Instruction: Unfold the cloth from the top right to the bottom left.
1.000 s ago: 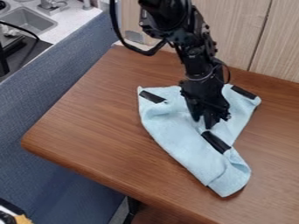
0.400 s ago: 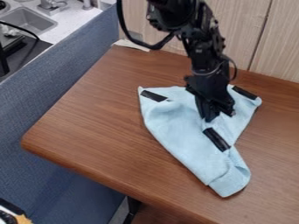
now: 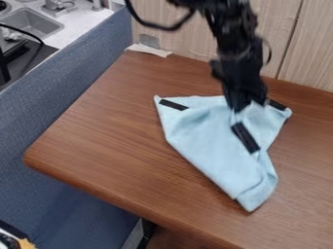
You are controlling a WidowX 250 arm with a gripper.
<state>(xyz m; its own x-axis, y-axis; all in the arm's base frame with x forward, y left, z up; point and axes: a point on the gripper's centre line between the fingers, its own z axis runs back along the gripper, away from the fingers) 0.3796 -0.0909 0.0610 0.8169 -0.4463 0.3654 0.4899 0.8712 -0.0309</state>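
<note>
Black fingers [image 3: 239,100] pinched on pale blue cloth [image 3: 201,146] with black strips [image 3: 246,137], partly folded on brown wood-grain surface [image 3: 98,129]. Behind, pale wood-panelled wall [image 3: 296,48]. Left, blue fabric partition [image 3: 62,102], grey metal sink [image 3: 40,30] beyond.

My end effector [image 3: 240,108] is at the far part of the cloth [image 3: 201,141], which lies on the right part of the table [image 3: 104,131], with one tape strip [image 3: 174,104] at its far left corner, another [image 3: 278,104] at its far right and a third [image 3: 245,137] between me and its near end. Behind the table stands a wall panel [image 3: 185,41]; to the left runs a partition [image 3: 62,92], and beyond it, at the upper left, a sink [image 3: 32,24] sits in a counter [image 3: 81,22].
</note>
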